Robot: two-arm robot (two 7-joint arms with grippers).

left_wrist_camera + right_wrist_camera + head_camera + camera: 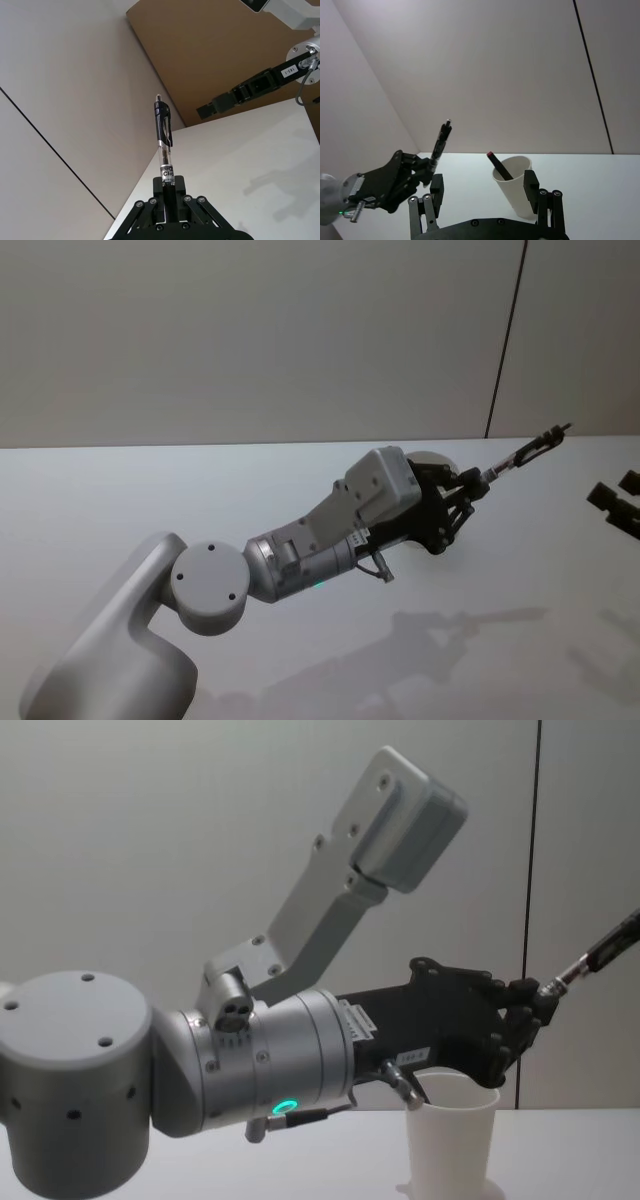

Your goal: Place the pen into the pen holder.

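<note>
The left gripper (478,487) is clamped on the lower barrel of the pen (528,451), raised above the white desk (120,500) with the pen's clip end angled up and to the right. The pen holder (450,1135) stands upright below and beyond that gripper, with a red-tipped dark pen (499,165) leaning inside it. The right gripper (482,187), fingers apart, moves near the cup's right side.
</note>
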